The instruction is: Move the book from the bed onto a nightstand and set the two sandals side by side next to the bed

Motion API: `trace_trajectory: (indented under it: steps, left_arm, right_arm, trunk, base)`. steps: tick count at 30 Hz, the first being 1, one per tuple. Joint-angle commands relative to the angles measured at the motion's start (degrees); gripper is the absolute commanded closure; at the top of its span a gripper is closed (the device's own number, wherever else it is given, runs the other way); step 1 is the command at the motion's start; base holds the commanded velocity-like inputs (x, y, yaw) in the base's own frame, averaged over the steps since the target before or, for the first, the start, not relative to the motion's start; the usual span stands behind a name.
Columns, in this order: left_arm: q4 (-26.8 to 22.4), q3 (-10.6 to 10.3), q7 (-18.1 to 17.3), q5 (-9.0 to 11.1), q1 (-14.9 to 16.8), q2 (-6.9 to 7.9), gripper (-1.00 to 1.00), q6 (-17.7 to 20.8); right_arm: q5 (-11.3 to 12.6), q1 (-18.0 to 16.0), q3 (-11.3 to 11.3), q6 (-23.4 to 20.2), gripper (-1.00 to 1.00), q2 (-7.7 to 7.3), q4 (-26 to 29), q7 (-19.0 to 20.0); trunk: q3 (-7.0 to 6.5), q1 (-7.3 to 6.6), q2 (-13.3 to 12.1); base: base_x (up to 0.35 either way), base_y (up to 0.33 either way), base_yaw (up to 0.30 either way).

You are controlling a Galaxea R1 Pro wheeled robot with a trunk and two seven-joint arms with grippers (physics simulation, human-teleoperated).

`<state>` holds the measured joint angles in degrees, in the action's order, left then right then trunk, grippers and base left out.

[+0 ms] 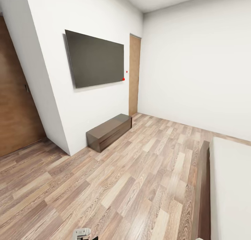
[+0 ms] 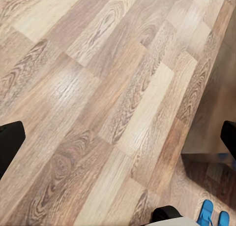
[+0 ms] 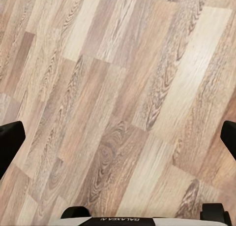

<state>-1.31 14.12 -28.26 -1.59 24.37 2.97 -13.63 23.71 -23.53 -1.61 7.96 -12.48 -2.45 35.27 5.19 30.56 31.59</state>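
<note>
The bed (image 1: 202,194) shows its dark wooden frame and pale mattress (image 1: 232,184) at the right edge of the head view. Two bright blue sandals (image 2: 205,212) lie close together on the wood floor in the left wrist view, partly cut off by the picture's edge. My left gripper (image 2: 118,140) hangs open over bare floor, apart from the sandals. My right gripper (image 3: 118,140) is open too, above bare planks. The book and the nightstand are out of view.
A long low dark-wood cabinet (image 1: 109,131) stands against the white wall under a wall-mounted black screen (image 1: 96,59). A wooden door (image 1: 134,74) is in the far corner, another door (image 1: 15,111) at the left. Wood-plank floor (image 1: 132,177) stretches between cabinet and bed.
</note>
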Motion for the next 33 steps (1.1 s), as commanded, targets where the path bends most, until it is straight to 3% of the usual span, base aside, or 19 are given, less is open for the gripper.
trace_trajectory:
  steps: [1,6,7,8,10,15,33]
  left_arm:
    - [0.1,0.3,-0.2,-0.2,0.1,0.00,-1.00,-0.2]
    - [0.1,0.3,-0.2,-0.2,0.1,0.01,-1.00,-0.2]
    - [0.1,0.3,-0.3,-0.2,0.1,-0.02,-1.00,-0.2]
    - [0.1,0.3,-0.3,-0.2,0.1,-0.10,-1.00,-0.2]
    - [0.1,0.3,-0.3,-0.2,0.1,-0.38,-1.00,-0.2]
    - [0.1,0.3,-0.3,-0.2,0.1,-0.76,-1.00,-0.2]
    - [0.1,0.3,-0.3,-0.2,0.1,-0.86,-1.00,-0.2]
  right_arm:
    - [-0.1,-0.1,-0.1,0.4,-1.00,0.01,-0.3,0.3]
    - [-1.0,-0.1,0.3,0.3,-1.00,0.10,-0.2,0.4]
    - [-2.4,-0.1,0.7,0.3,-1.00,0.20,-0.2,0.6]
    - [-6.7,-0.1,1.7,0.2,-1.00,0.37,-0.3,1.9]
    - [-10.3,-0.1,2.1,0.3,-1.00,0.43,-0.3,3.1]
    - [-14.1,-0.1,2.3,0.2,-1.00,0.26,-0.2,4.4]
    - [-15.1,-0.1,2.4,0.3,-1.00,0.09,-0.2,4.6]
  trunk:
    - [0.11,0.03,0.1]
    - [0.11,0.03,0.1]
    - [0.11,0.03,0.1]
    - [0.11,0.03,0.1]
    - [0.11,0.03,0.1]
    - [0.11,0.03,0.1]
    - [0.20,0.03,0.1]
  base:
    - [0.000,0.000,0.010]
    - [0.000,0.000,0.004]
    - [0.000,0.000,0.001]
    - [0.000,0.000,0.000]
    - [0.000,0.000,0.000]
    - [0.000,0.000,0.000]
    - [0.000,0.000,0.063]
